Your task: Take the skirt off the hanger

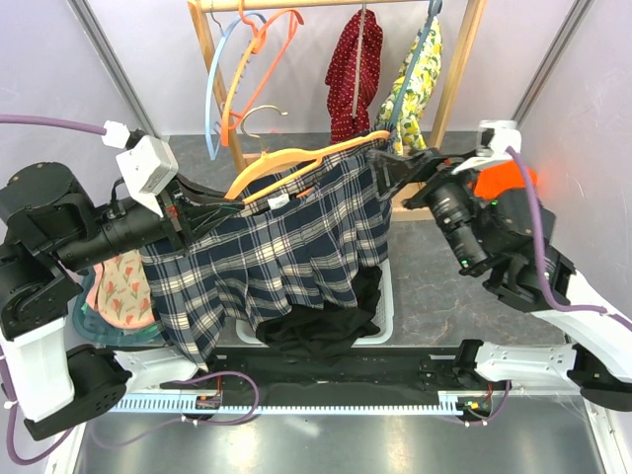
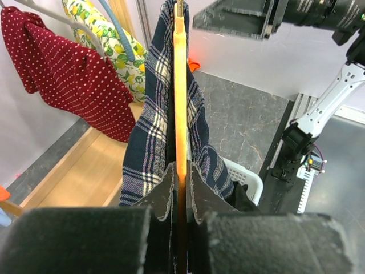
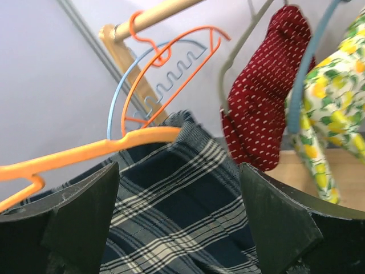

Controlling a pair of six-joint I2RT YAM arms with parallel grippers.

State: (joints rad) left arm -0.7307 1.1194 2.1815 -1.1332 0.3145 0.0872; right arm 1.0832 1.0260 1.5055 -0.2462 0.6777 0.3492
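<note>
Top external view showed the skirt (image 1: 286, 257) not yet off the hanger (image 1: 341, 148); left gripper (image 2: 181, 171) pinched the hanger; right gripper (image 3: 179, 169) stood spread.

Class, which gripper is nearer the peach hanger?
Left: the left gripper is clamped on one end of the hanger; the right gripper stands open beside its other end.

I read the skirt (image 1: 286, 247) as dark navy plaid crossed with white check lines, the hanger (image 3: 85, 151) pale peach-orange, the dress (image 1: 355, 69) deep red with small white dots, the top (image 1: 417, 84) printed with yellow lemons and green leaves, the garment (image 1: 321, 328) plain black
</note>
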